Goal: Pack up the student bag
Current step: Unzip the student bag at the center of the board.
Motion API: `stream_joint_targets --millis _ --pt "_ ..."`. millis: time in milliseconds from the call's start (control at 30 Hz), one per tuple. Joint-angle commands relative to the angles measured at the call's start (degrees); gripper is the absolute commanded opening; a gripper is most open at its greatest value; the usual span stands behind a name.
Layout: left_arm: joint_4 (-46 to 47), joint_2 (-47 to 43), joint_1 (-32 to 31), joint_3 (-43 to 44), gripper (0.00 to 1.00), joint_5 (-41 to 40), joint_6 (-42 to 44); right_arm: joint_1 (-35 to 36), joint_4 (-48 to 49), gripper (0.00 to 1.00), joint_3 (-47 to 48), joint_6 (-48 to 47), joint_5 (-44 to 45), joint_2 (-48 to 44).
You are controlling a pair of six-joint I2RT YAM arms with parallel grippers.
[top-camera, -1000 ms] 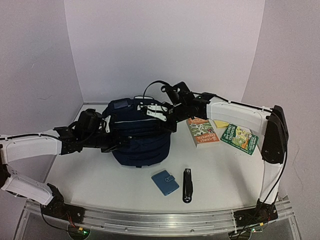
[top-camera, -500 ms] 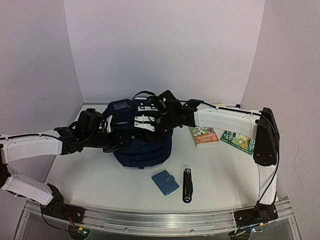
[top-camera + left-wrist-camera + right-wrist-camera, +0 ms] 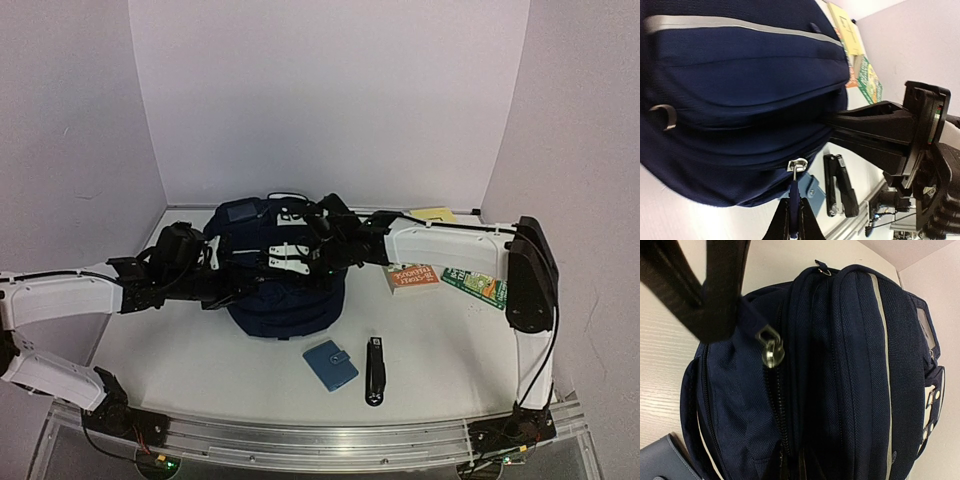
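The student bag [image 3: 285, 305] looks soft and slumpy, best taken by its zipper pull [image 3: 797, 167], which the left gripper [image 3: 792, 225] pinches tight; whether the right gripper [image 3: 792, 467] holds anything, I cannot tell.

White table [image 3: 190, 350], matte, with faint wood grain in the right wrist view. Plain pale lavender walls enclose it: back wall [image 3: 330, 90] at 12 o'clock, left wall [image 3: 60, 140] at 9, right wall [image 3: 590, 150] at 3. Aluminium rail [image 3: 320, 435] along the 6 o'clock edge; lighting even.
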Motion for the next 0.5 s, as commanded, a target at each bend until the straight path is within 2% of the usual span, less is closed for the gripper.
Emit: stream_joint_targets --millis 0,200,367,467 --pt "-4.64 -4.41 0.98 -0.15 0.0 -12.5 -1.1 -0.6 -1.21 0.0 -3.93 -1.35 4.05 -5.61" --pt "-12.22 -4.93 3.17 0.38 0.0 -21.18 -0.35 -1.55 -1.21 0.0 -7.36 -2.5 4.69 -7.26" --pt "-10.78 -2.89 4.82 0.78 0.0 -27.32 5.26 -1.66 -1.27 0.0 -8.53 -3.18 4.79 -7.51" --pt "-8.26 -1.05 8.03 1.88 0.0 -27.62 8.7 -1.68 -1.38 0.0 -8.92 -3.22 4.71 -7.84"
